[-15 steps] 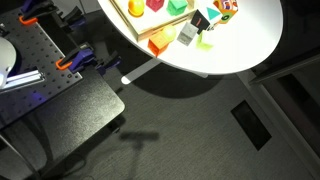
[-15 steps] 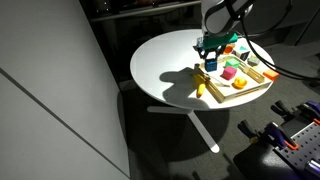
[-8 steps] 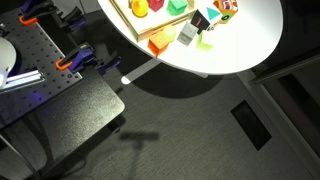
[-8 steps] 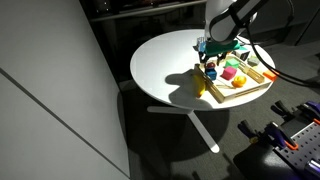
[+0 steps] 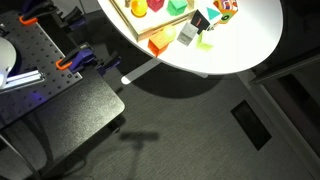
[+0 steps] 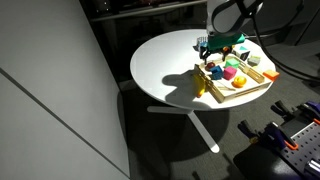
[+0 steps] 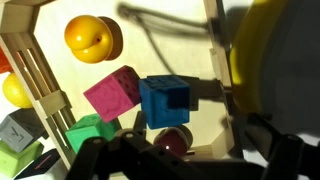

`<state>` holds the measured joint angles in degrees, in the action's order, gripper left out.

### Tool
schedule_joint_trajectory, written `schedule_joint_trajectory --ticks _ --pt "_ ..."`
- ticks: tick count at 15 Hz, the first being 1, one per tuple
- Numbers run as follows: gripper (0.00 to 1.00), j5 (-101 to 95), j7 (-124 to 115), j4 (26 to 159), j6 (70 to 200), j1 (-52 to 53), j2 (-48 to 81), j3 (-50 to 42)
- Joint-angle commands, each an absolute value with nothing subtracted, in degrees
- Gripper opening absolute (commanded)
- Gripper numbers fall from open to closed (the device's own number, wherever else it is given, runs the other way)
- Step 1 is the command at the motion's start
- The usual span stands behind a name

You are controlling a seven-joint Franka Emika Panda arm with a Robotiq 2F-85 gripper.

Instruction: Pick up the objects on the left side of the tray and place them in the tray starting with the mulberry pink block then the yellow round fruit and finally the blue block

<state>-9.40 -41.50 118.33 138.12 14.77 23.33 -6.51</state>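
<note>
Status: looks essentially done. In the wrist view all three targets sit inside the large shallow tray with cream floor and light wooden rim (image 7: 38,75). The mulberry pink cube (image 7: 112,93) is tilted and touching the blue cube (image 7: 165,100) on its side. The smooth yellow round fruit (image 7: 90,38) rests near the rim, apart from both. A bright green block (image 7: 90,131) and a dark red round piece (image 7: 172,141) are also in the tray, just below those two cubes.

Robotiq gripper (image 6: 212,46) hangs over the near end of the tray. Its dark fingers (image 7: 100,158) read as spread wide, with nothing clamped between them. The blue cube stands free on the tray floor.

Outside the tray on the round white bench (image 6: 160,60), in an exterior view, are an orange block (image 5: 158,45), a grey block (image 5: 187,35) and a pale green block (image 5: 205,40). None is on the pick list.

My read of what's left: pull the arm clear, nothing more to place. Order of placement can't be checked from this.

Text and brands: none readable. Block faces show embossed shapes, too blurred to make out. No logo is visible on the arm or the tray.
</note>
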Motion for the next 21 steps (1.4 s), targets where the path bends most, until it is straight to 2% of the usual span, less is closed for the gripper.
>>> schedule_joint_trajectory --ticks 1,12,21 --pt "1.0 -9.8 -40.2 120.2 132.3 13.5 18.6 -5.1" --pt "1.0 -7.9 -20.3 119.7 117.3 8.6 12.0 -0.4" --pt "1.0 -6.1 -12.2 123.8 116.9 6.0 3.5 0.8"
